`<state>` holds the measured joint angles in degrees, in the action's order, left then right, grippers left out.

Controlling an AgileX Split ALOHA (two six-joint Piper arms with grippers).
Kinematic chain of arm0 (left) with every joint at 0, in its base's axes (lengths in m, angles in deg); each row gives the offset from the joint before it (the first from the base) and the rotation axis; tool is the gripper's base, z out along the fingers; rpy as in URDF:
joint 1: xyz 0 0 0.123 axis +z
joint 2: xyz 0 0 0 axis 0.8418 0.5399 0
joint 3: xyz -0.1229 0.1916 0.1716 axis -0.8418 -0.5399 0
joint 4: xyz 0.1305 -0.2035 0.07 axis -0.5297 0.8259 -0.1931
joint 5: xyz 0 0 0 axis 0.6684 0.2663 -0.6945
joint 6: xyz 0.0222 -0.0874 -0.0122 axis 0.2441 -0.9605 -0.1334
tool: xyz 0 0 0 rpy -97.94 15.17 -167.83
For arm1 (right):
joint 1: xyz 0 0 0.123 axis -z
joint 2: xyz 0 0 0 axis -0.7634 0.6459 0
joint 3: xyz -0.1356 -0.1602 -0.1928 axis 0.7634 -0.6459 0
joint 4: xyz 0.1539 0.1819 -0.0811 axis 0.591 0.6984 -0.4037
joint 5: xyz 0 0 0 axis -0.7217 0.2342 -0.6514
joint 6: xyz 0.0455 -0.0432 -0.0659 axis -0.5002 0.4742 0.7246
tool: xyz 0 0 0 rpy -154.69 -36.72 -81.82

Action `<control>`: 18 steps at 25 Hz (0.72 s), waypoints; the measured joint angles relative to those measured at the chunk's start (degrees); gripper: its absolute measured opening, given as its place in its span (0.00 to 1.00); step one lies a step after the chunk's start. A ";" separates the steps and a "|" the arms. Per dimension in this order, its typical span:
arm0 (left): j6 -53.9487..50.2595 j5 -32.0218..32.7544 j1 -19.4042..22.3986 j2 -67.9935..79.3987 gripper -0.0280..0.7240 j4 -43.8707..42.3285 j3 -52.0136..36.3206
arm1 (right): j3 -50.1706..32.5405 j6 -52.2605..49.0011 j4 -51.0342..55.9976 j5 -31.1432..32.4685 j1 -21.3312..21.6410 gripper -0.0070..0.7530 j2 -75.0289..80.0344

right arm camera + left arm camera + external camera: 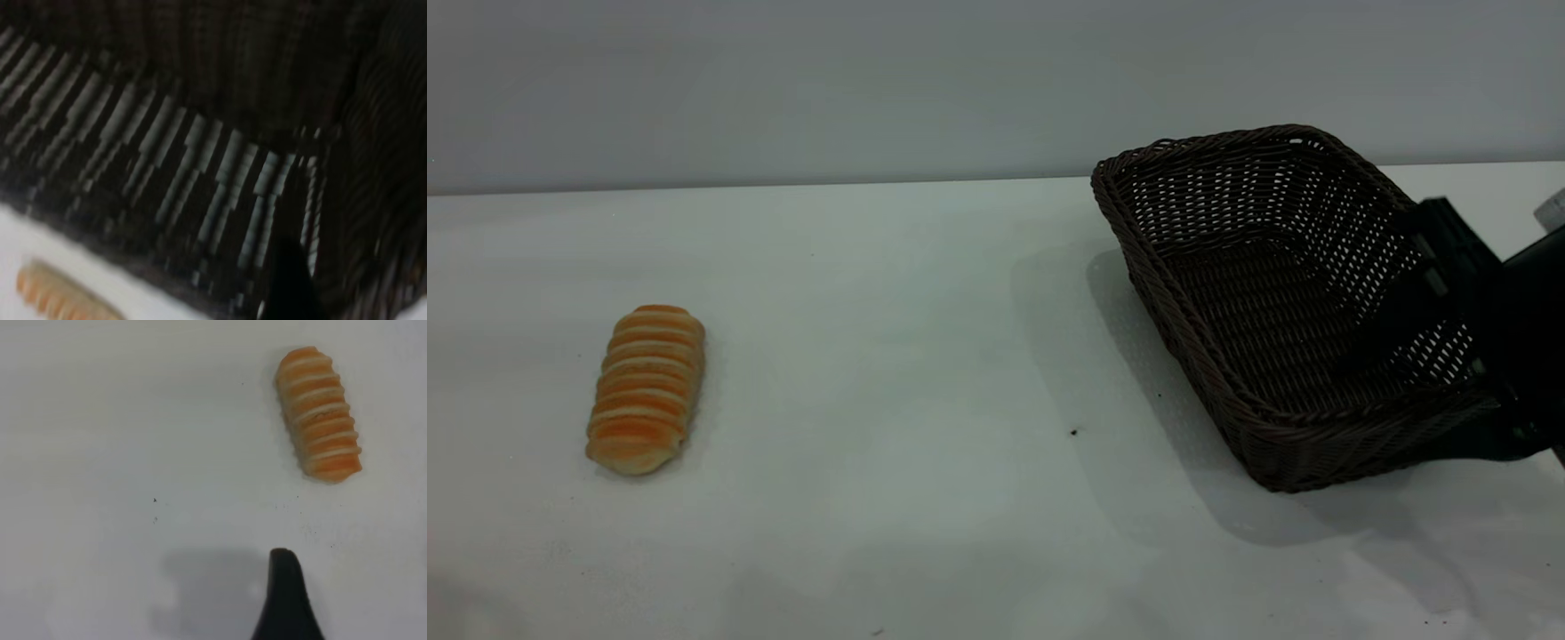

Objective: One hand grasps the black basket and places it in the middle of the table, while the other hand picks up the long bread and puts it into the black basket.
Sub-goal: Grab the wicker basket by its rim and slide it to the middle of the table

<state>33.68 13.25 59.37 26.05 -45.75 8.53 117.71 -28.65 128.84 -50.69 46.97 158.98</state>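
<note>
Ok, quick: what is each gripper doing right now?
Left gripper: nothing held, above the table short of the striped orange bread roll.
Right gripper: gripping the dark woven wicker basket, tilted.

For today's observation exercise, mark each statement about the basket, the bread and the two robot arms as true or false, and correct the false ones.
1. The bread lies inside the basket. False: it lies on the table, far to the basket's left.
2. The basket is tilted, one side raised off the table. True.
3. The right gripper is at the basket's right wall. True.
4. The left gripper is holding the bread. False: it hangs above the table, apart from the bread.
5. The basket is empty. True.
</note>
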 joint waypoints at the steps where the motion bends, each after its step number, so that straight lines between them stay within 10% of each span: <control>1: 0.07 -0.02 0.00 0.00 0.79 0.00 0.00 | 0.34 0.00 0.45 -1.39 0.00 0.71 0.83; 6: 0.07 -0.09 0.00 0.00 0.79 0.00 0.00 | 1.72 0.11 1.96 -6.41 0.00 0.57 4.63; 12: 0.07 -0.09 0.00 0.00 0.79 0.00 0.00 | 2.42 -0.11 4.12 -6.47 -0.06 0.14 5.48; 18: 0.07 -0.26 0.00 0.00 0.79 0.00 0.00 | 3.06 2.55 3.79 -5.61 -0.06 0.13 5.36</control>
<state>33.75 12.99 59.37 26.05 -45.75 8.53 120.77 -26.10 132.63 -56.30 46.91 164.35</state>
